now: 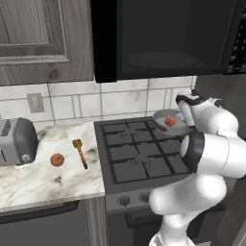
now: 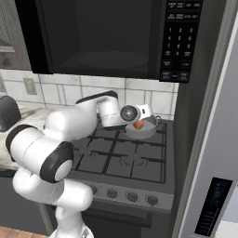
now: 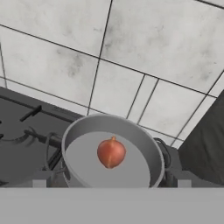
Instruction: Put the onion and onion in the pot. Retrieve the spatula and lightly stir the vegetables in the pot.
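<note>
One onion (image 3: 111,152) sits inside the pot (image 3: 144,144), which stands on the stove's (image 1: 139,158) back right burner, close to the tiled wall (image 3: 131,52). I have the pincer (image 2: 145,111) hovering just above the pot with its jaws spread wide and nothing between them. From the hand camera I look down into the pot and see the onion resting near the middle of its grey floor. Left of the stove, on the marble counter (image 1: 29,185), the other onion (image 1: 57,160) lies well apart from the pot. The spatula (image 1: 79,153) lies just beside that onion, between it and the stove, and a toaster (image 1: 17,141) stands farther left.
</note>
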